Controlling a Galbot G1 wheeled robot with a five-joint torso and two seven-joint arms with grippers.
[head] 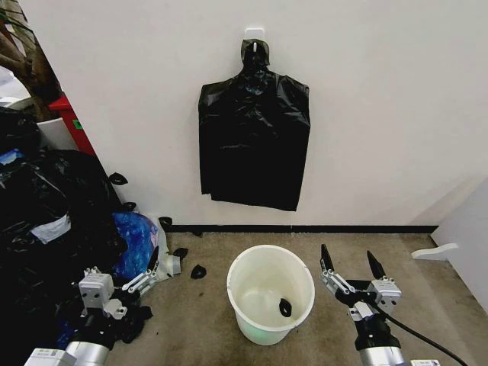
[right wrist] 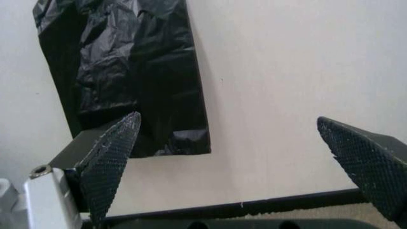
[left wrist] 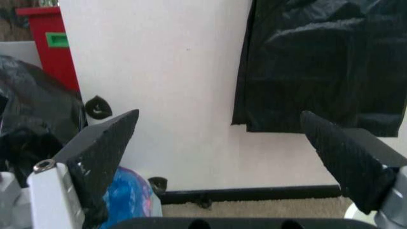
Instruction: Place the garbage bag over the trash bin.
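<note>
Flanking the trash bin [head: 271, 293], left gripper [head: 155, 268] and right gripper [head: 350, 264] hover spread wide (one black scrap [head: 285, 307] inside).

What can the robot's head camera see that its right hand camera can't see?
Head view: the white trash bin on the floor with a small black scrap inside, the heap of black bags, and both open grippers, left and right.

Right wrist view: a close look at the right gripper's textured fingertips.

Both: the flat bunch of black bags hanging on the white wall.
</note>
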